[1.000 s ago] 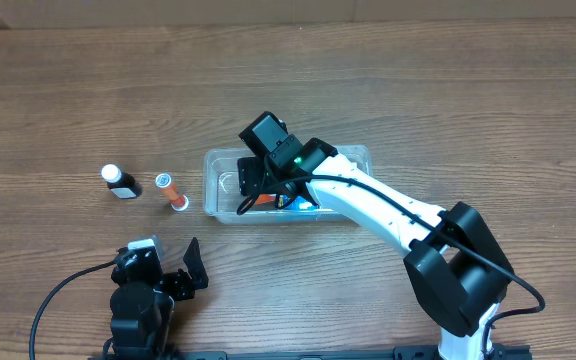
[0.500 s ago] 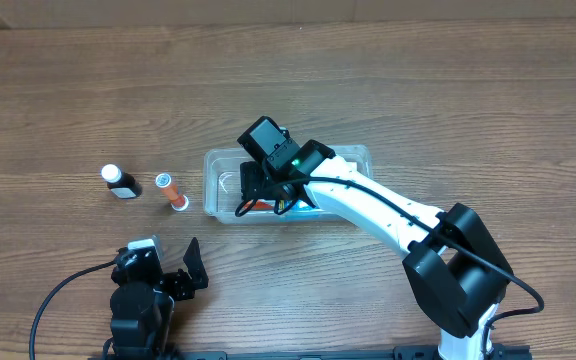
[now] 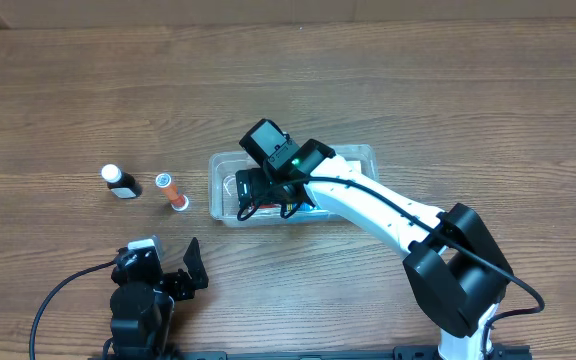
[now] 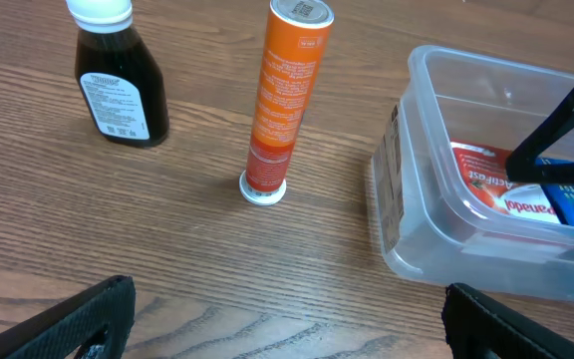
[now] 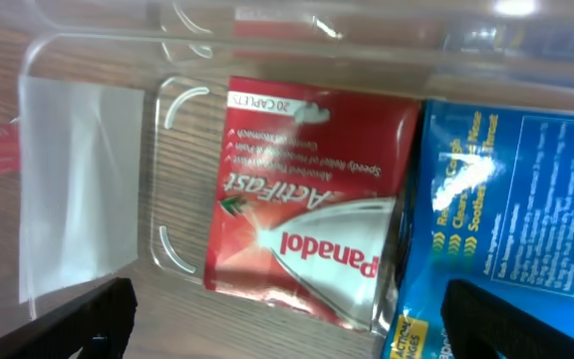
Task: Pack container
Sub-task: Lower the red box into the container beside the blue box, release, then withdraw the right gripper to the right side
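Right now we are holding the right gripper (image 5: pixel 287 295) low over the left end of the container (image 3: pixel 364 160). Its fingers are spread wide and pinching nothing, directly above a red Panadol ActiFast box (image 5: pixel 297 209). That box is lying flat on the bin floor beside a blue box (image 5: pixel 506 189).

The container is sitting near the middle of the table (image 3: pixel 468 80), its long side running left to right. Outside it to the left, an orange tube (image 4: pixel 282 100) and a dark bottle with a white cap (image 4: pixel 118 80) are standing upright on the wood. The left gripper (image 4: pixel 287 299) is waiting at the near edge, likewise spread and empty.

We are judging the bin to be light, thin-walled and smooth, so it is probably sliding easily on the wood and flexing under a squeeze. We are favouring a pinch over the stiffer rim at a short end wall, not across the slick sides.
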Action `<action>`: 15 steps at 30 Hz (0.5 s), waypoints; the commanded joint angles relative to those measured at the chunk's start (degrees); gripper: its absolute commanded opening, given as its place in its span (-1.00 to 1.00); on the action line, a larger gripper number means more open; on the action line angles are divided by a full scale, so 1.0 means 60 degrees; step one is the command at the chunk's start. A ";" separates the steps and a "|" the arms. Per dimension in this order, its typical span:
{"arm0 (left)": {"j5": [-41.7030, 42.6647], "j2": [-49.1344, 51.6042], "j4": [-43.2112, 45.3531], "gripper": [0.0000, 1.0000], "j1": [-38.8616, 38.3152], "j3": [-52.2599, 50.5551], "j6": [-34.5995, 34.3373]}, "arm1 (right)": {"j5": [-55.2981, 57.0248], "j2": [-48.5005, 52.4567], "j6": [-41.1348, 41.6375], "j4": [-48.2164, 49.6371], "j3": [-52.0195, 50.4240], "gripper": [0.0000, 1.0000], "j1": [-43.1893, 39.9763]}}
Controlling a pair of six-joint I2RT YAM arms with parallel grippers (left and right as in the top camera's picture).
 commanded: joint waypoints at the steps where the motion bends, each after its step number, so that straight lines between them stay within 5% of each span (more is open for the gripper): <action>1: 0.0044 -0.0080 0.0036 1.00 0.0069 -0.0040 -0.0131 | 0.0579 -0.0543 -0.0561 -0.0426 0.1042 1.00 0.0029; 8: 0.0044 -0.0084 0.0040 1.00 0.0069 -0.0040 -0.0131 | 0.3228 -0.2703 -0.0557 -0.3982 0.2696 1.00 -0.0025; 15: 0.0044 -0.0080 0.0040 1.00 0.0069 -0.0040 -0.0131 | 0.3249 -0.4437 -0.0259 -0.5617 0.2692 1.00 -0.2546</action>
